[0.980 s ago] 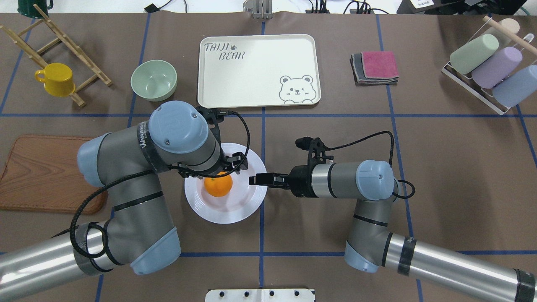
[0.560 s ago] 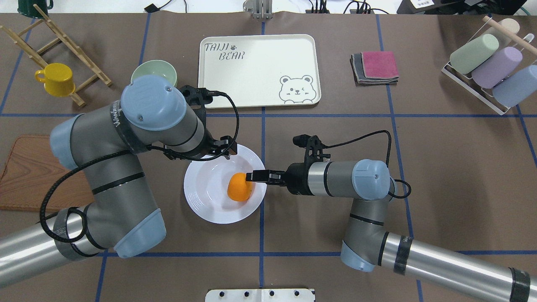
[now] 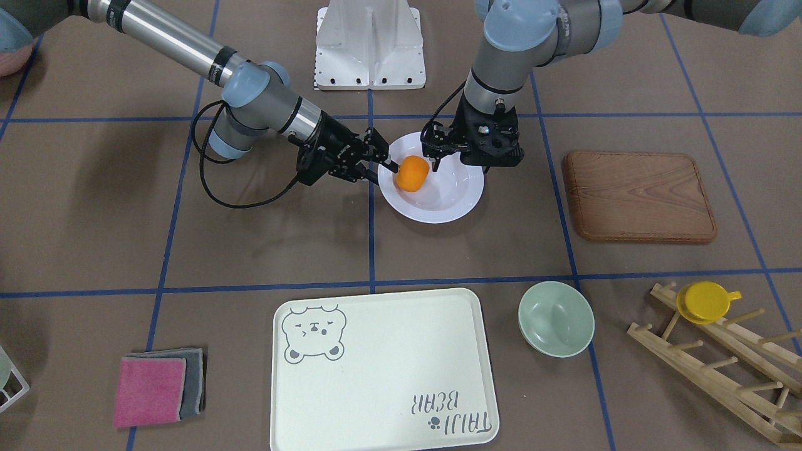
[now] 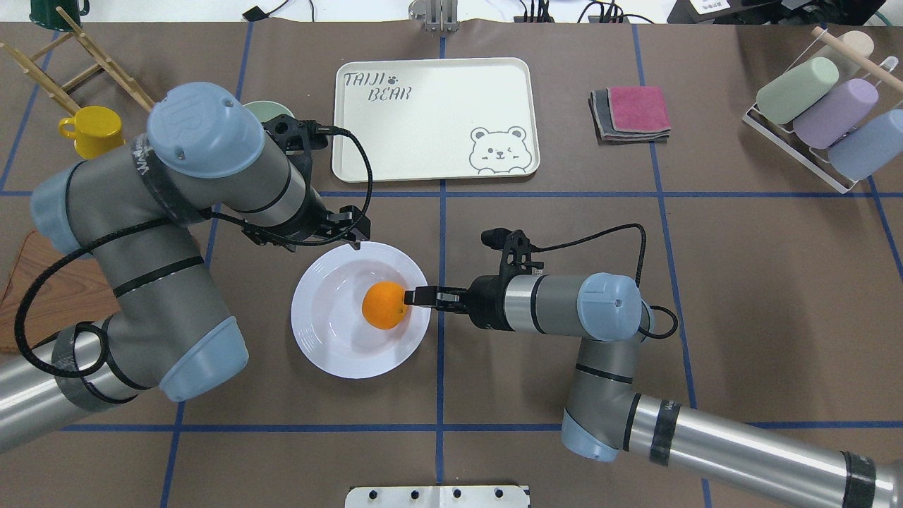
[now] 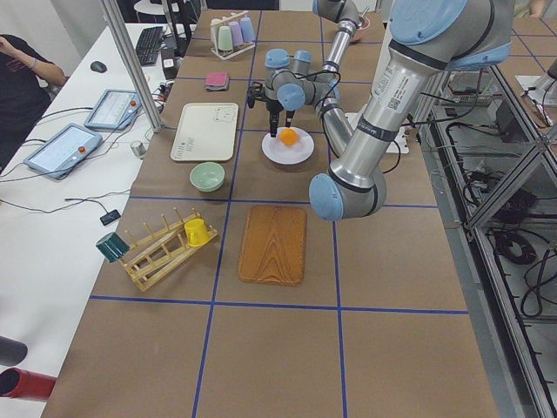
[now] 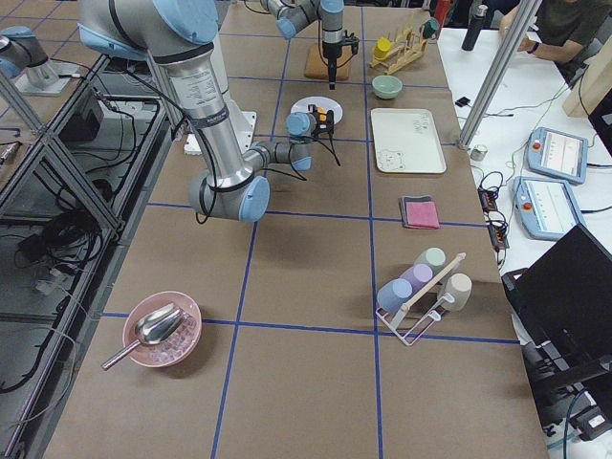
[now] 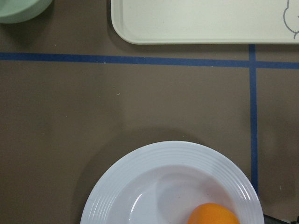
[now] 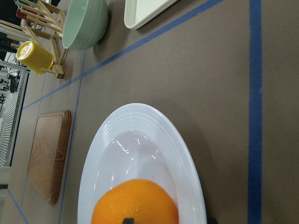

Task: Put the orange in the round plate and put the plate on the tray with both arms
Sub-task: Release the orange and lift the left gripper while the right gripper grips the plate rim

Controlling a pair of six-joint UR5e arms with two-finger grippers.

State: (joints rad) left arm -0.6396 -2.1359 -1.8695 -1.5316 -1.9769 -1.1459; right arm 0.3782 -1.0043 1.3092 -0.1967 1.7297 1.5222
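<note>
The orange (image 4: 383,305) lies free in the round plate (image 4: 331,339), right of its middle. My right gripper (image 4: 410,296) comes in low from the right, half open, its jaws straddling the plate's right rim, and its upper fingertip (image 3: 392,168) touches the orange. My left gripper (image 4: 347,236) hangs above the plate's far-left rim, open and holding nothing; its fingers do not show in the left wrist view, where the plate (image 7: 140,196) and orange (image 7: 212,215) fill the bottom. The tray (image 4: 434,116) lies bare beyond the plate.
A green bowl (image 3: 556,318) sits left of the tray, partly behind my left arm. A wooden board (image 3: 639,195) lies at the left, with a rack and yellow cup (image 3: 702,302) farther back. Folded cloths (image 4: 631,113) and a cup rack (image 4: 825,113) are at the right.
My left gripper drew back to the far left. The orange rolled right in the plate. My right gripper pushed in leftward, and the plate slid slightly left.
</note>
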